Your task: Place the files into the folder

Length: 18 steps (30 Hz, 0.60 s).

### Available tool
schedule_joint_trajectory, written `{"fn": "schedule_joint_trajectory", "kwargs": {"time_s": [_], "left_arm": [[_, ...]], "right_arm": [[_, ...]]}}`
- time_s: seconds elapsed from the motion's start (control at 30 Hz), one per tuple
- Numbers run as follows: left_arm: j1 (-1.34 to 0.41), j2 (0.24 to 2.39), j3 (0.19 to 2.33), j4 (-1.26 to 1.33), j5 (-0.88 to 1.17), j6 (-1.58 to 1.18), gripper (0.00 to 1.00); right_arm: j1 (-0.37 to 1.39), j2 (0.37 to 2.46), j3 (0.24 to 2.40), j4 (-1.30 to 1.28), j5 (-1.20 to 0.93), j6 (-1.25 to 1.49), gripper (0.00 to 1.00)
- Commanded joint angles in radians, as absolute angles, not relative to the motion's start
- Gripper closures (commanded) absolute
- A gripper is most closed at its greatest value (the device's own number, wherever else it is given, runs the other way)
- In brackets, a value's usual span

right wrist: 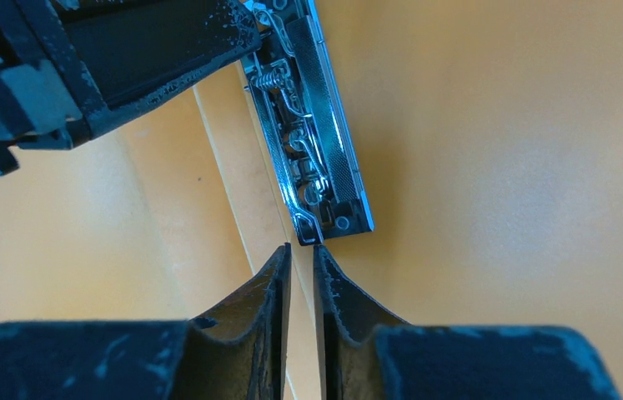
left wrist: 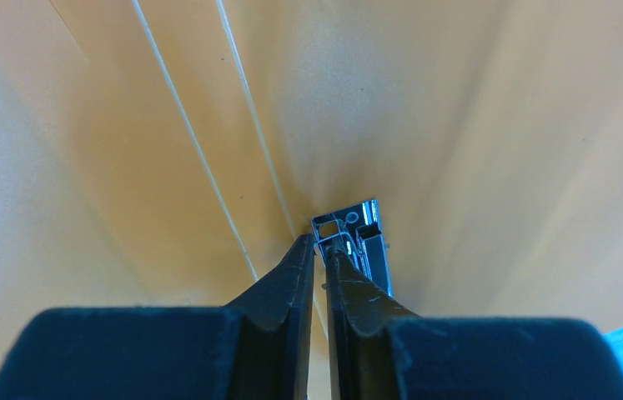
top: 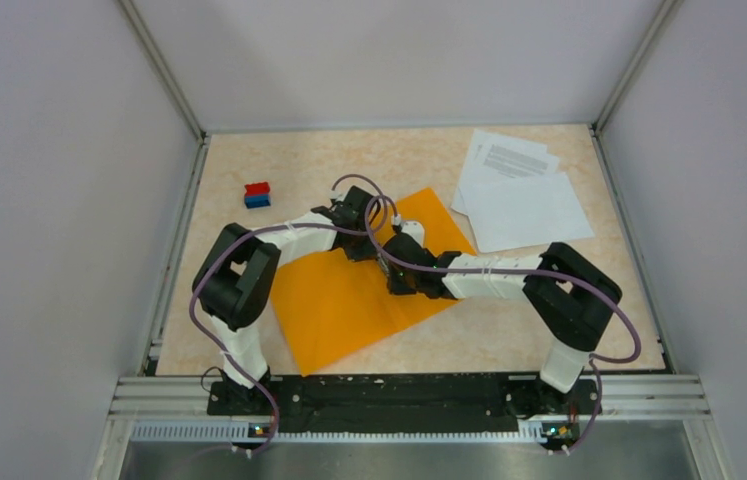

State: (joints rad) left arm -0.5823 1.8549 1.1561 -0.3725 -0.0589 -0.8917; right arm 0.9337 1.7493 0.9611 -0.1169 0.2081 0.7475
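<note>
Left hand [left wrist: 319, 252] is on the far end of the metal clip [right wrist: 318, 142] inside the open folder [top: 344, 300], mid-surface [top: 289, 165]. Its jaws are nearly together; can't tell if it pinches the clip. Right hand [right wrist: 301, 254] is at the clip's near end, jaws a slit apart, empty. Probably working the clip open. Files [top: 524, 195] lie far right, still outside the folder.

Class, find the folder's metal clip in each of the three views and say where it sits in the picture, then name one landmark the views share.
Top external: cannot be made out; the left gripper and right gripper cover the middle of the orange folder.
Left wrist: the metal clip shows end-on, just right of centre, at the fingertips.
Right wrist: upper centre, running down to the fingertips.
Shared landmark: the orange folder.
</note>
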Motion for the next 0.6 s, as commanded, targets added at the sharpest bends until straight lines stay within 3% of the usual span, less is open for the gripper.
{"fn": "schedule_joint_trajectory", "kwargs": {"time_s": [0.0,0.57], "left_arm": [[-0.582,1.931,1.133,-0.439,-0.095,-0.869,0.86],[-0.58,1.939,1.146,-0.448,-0.094,-0.855,0.9]], "right_arm": [[0.932,1.645,0.949,-0.093,0.267,0.751,0.82],[0.919,1.754,1.02,-0.133,0.303,0.712,0.82]]}}
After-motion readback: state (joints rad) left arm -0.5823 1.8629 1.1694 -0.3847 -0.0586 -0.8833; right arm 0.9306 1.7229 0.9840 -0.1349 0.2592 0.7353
